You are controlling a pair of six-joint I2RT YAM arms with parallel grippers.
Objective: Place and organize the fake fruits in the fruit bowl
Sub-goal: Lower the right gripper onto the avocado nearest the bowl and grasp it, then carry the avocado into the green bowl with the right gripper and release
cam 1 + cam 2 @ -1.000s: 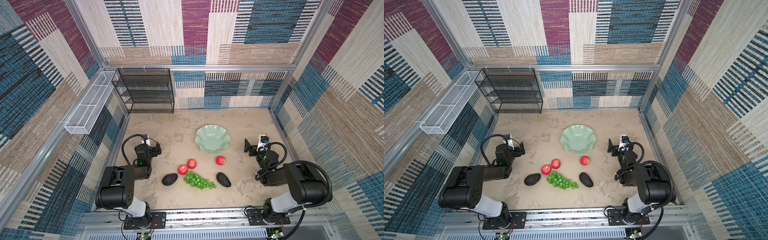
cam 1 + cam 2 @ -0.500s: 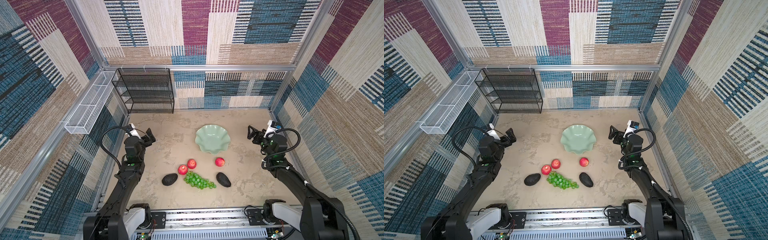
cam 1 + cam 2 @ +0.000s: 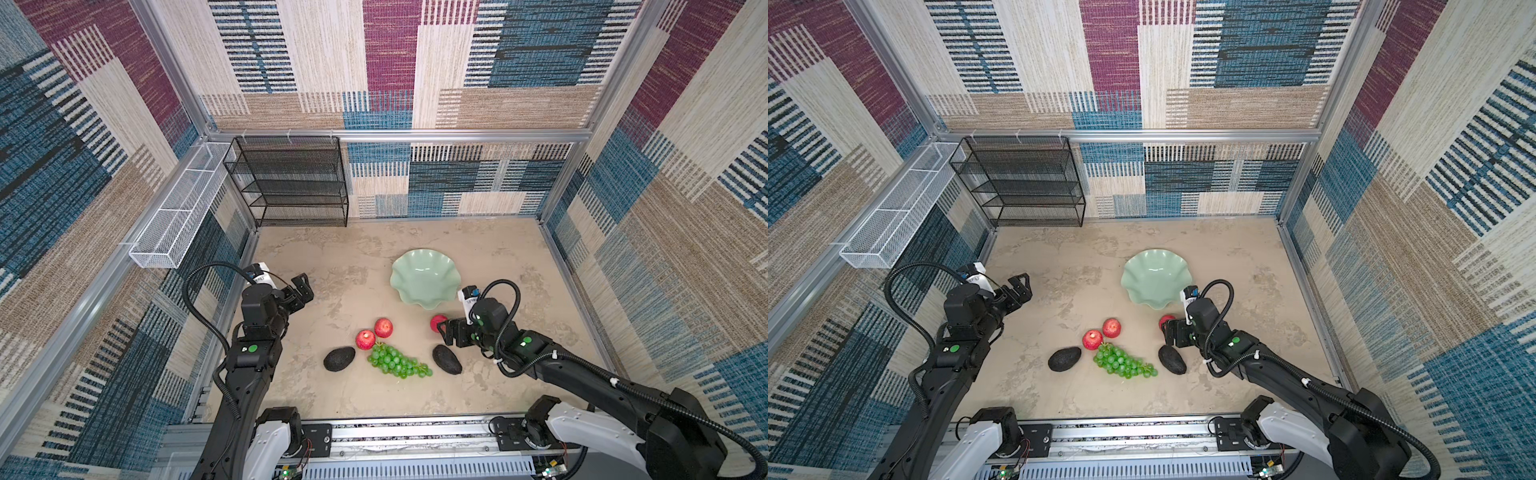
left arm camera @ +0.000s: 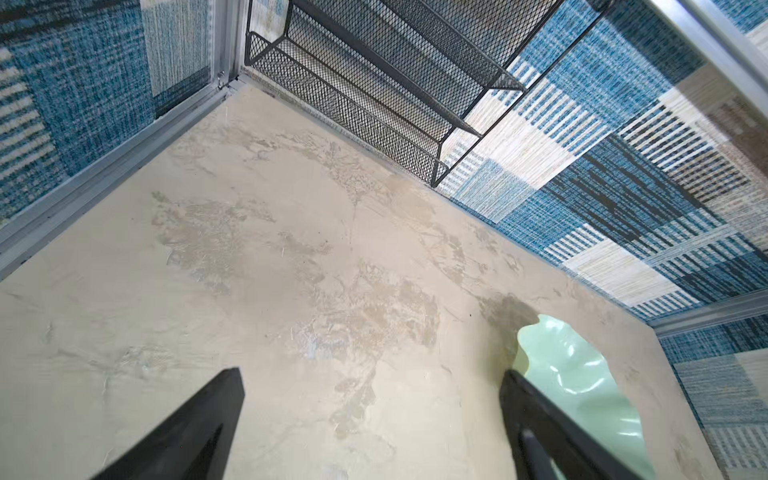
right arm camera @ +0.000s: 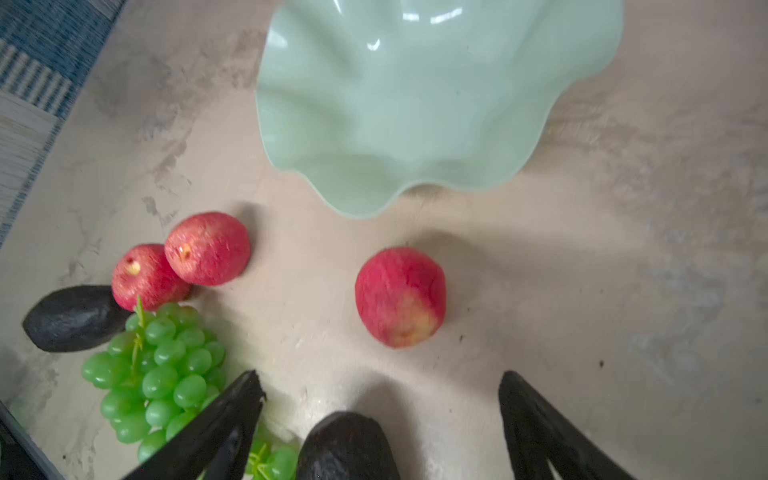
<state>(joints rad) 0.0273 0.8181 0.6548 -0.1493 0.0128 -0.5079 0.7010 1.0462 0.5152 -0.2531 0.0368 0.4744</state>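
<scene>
The mint-green fruit bowl [image 3: 424,266] [image 3: 1156,266] [image 5: 415,91] stands empty mid-table. In front of it lie two touching red apples [image 3: 383,327] [image 3: 365,340], a lone apple [image 3: 436,321] [image 5: 401,297], green grapes [image 3: 397,363] [image 5: 158,374] and two dark avocados [image 3: 339,358] [image 3: 446,359]. My right gripper [image 3: 446,332] [image 5: 381,376] is open just over the lone apple and the right avocado [image 5: 347,446], whose tip shows between the spread fingers without touching them. My left gripper [image 3: 305,289] [image 4: 370,372] hangs open and empty over bare table left of the bowl [image 4: 582,382].
A black wire mesh rack [image 3: 291,183] [image 4: 374,75] stands against the back wall at the left. A white wire mesh basket [image 3: 178,216] hangs on the left wall. Patterned walls with metal rails enclose the table on three sides.
My right gripper has swung from beside the right wall to the left and forward, down over the lone apple and right avocado. The left gripper rose. The fruits have not moved.
</scene>
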